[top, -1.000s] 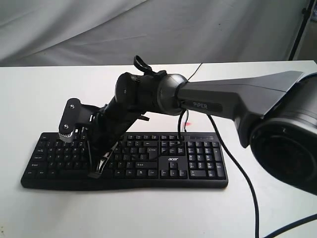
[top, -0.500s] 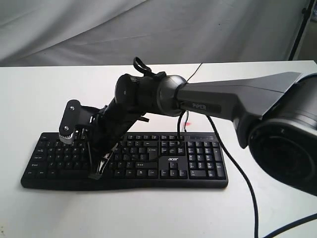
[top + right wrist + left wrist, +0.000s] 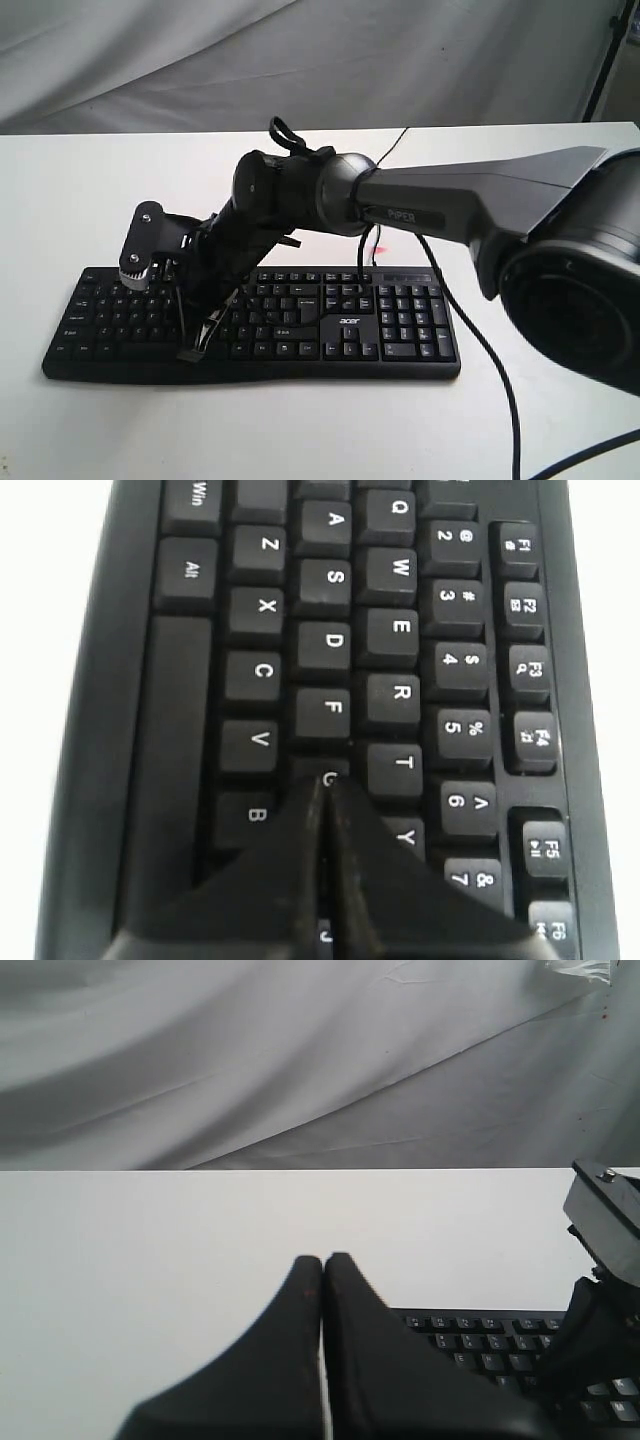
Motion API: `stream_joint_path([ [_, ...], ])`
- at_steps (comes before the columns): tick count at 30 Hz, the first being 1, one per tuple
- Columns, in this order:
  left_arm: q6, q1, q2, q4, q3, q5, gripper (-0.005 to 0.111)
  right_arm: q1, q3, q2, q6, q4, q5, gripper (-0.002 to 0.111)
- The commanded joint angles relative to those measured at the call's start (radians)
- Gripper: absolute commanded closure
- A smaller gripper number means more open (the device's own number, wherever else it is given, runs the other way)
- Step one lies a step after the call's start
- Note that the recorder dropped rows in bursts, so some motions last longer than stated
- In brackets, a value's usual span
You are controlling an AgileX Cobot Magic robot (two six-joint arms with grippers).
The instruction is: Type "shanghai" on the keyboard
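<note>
The black keyboard (image 3: 400, 330) lies across the white table (image 3: 80, 180), with its "acer" logo right of the middle. My right gripper (image 3: 190, 350) reaches across to the keyboard's left half and is shut, holding nothing. In the right wrist view the right gripper (image 3: 325, 782) has its tip at the G key (image 3: 331, 777) of the keyboard (image 3: 330, 640); whether it touches the key I cannot tell. My left gripper (image 3: 322, 1258) is shut and empty, over bare table beside the keyboard's corner (image 3: 480, 1335). It does not show in the exterior view.
A black cable (image 3: 490, 370) runs from the right arm (image 3: 450, 200) down over the table's front right. Grey cloth (image 3: 320, 50) hangs behind the table. The right arm's wrist block (image 3: 605, 1210) stands close to the left gripper's side.
The right arm has edged very slightly down over the keyboard. Its gripper has stayed shut.
</note>
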Motion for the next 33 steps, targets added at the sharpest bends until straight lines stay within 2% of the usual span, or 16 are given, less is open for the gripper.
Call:
stream_joint_path([
  [1, -0.001, -0.004, 0.003, -0.004, 0.001, -0.003, 0.106, -0.01, 0.0, -0.024, 0.008, -0.02, 0.0, 0.108],
  [14, -0.001, -0.004, 0.003, -0.004, 0.001, -0.003, 0.106, -0.008, -0.005, -0.044, 0.026, -0.015, -0.003, 0.108],
  [33, -0.001, -0.004, 0.003, -0.004, 0.001, -0.003, 0.106, 0.045, -0.005, -0.044, 0.033, 0.021, -0.127, 0.108],
])
